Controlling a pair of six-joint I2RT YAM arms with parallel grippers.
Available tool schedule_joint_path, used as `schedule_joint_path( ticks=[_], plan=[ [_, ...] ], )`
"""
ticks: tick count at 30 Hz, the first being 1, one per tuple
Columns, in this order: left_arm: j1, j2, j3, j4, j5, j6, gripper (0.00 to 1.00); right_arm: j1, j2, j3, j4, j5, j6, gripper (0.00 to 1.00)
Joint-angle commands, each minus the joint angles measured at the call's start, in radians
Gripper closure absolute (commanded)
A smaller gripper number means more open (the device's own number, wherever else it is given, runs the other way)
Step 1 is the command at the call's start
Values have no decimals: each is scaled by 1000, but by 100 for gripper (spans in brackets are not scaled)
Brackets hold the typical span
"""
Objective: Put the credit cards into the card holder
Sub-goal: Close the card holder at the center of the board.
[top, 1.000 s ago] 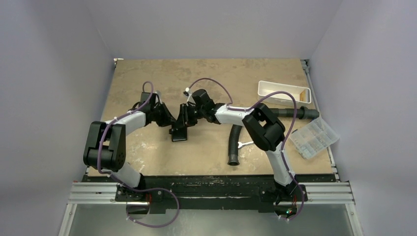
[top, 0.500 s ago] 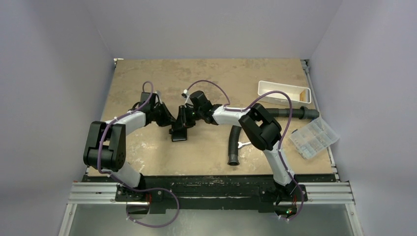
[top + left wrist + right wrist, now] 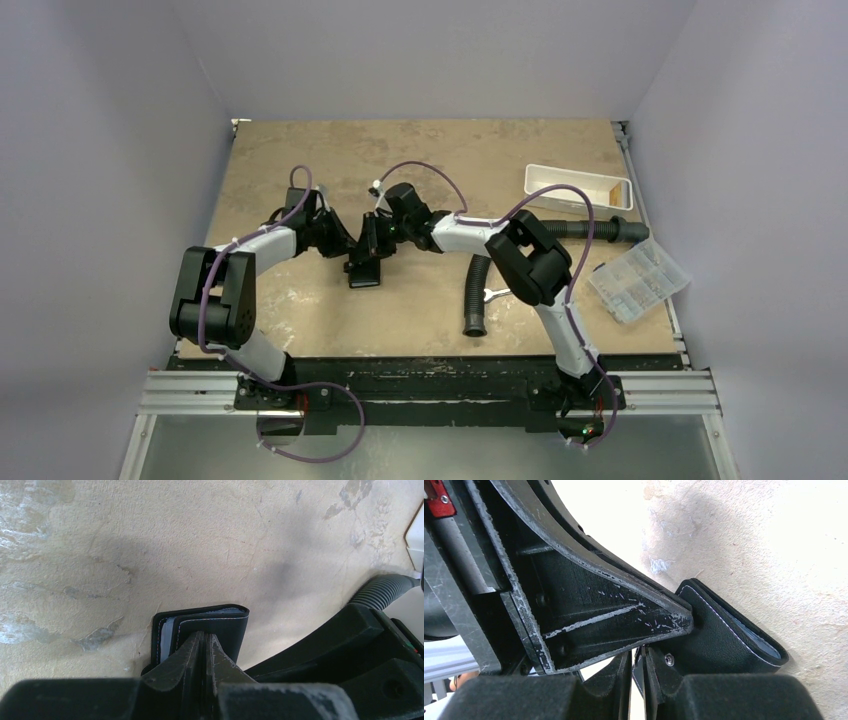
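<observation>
the card holder [image 3: 216, 625] sat near the middle of the counter [image 3: 420, 150], caught between the two arms, its folded spine turned away from the left wrist camera. the left hand [image 3: 205, 647] was pinched tight on its near edge, fingers nearly together with only a thin gap. the right hand [image 3: 639, 667] was almost fully closed as well, gripping a thin dark flap of the holder just beside the left hand. a greyish credit card [image 3: 168, 630] edge showed tucked between the leaves. a black ribbed hose [image 3: 478, 290] and a silver wrench [image 3: 497, 293] lay to the right, with a white tray [image 3: 578, 187] farther back.
</observation>
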Motion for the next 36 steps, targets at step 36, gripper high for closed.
schedule_joint_path(
  ticks=[36],
  plan=[
    [9,7,-4,-39,-81,59,100,12,-126,41,-50,108,-89,100]
  ],
)
